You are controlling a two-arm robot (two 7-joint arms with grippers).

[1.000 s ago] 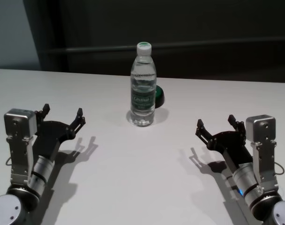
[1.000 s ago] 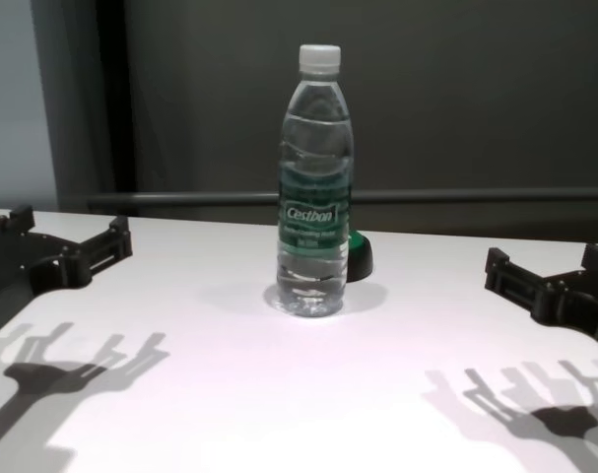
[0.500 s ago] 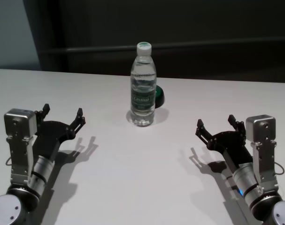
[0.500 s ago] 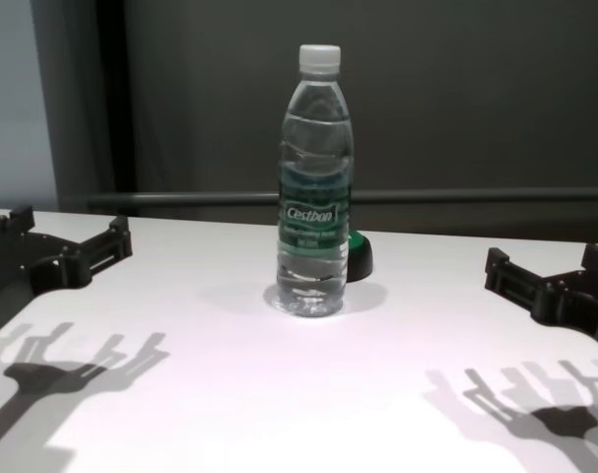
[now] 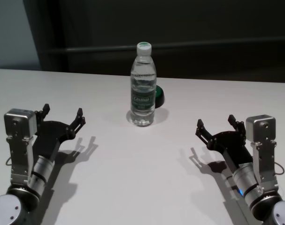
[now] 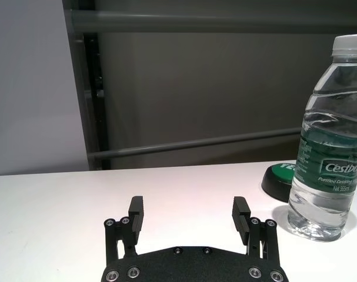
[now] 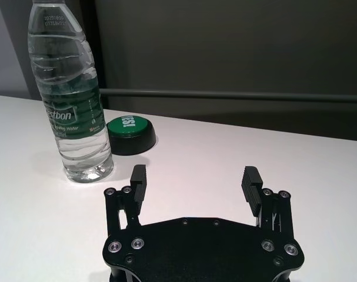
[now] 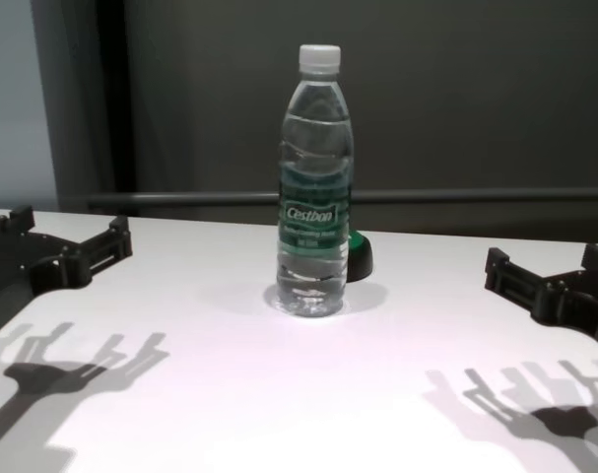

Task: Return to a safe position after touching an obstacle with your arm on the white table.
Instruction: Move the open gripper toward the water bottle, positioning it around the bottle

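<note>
The left gripper (image 5: 62, 115) hovers low over the table (image 5: 142, 178) at the near left, its fingers (image 6: 135, 212) spread wide and holding nothing. The right gripper (image 5: 216, 124) hovers at the near right, likewise spread and empty. The bottle (image 5: 142, 89) stands upright at the far middle, well apart from both. A green button (image 7: 130, 134) sits just behind it, to its right.

The bottle (image 8: 315, 182) hid most of the green-and-black object (image 8: 360, 258) in the chest view; its cap was cropped in the right wrist view. Both arms ran off the frame edges.
</note>
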